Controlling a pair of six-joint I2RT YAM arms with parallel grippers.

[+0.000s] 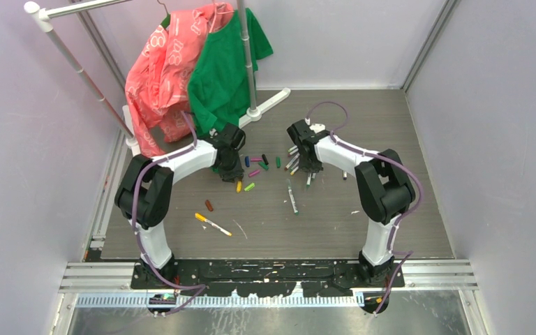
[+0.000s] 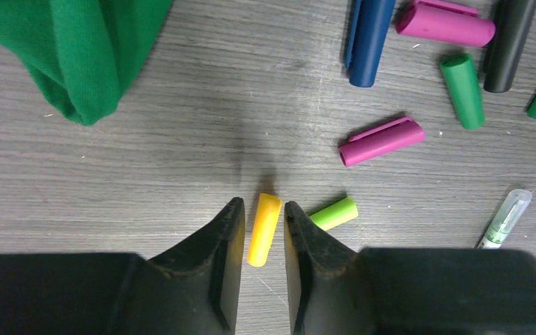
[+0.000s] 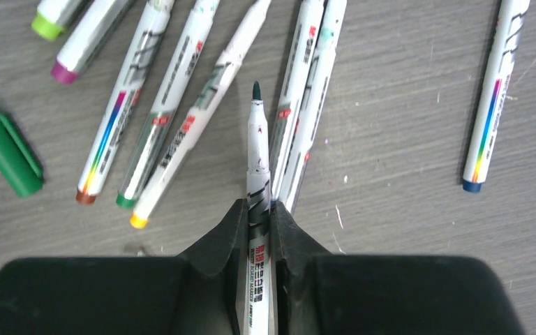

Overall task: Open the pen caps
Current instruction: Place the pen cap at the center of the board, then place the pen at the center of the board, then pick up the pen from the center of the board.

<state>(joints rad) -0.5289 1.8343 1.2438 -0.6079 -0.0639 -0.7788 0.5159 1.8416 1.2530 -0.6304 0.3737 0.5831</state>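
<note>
Finds a stubby, smooth yellow cap (image 2: 264, 234) flat on the grey wood-grain table (image 2: 181, 153), between the parted, released fingers of the left gripper (image 2: 263, 204), with a lime cap (image 2: 333, 213) just beside one finger. Shows the right gripper (image 3: 257, 206) clenched on a slim white pen (image 3: 256, 139), its dark green tip bare, among other loose white-barrelled pens (image 3: 122, 118).
</note>
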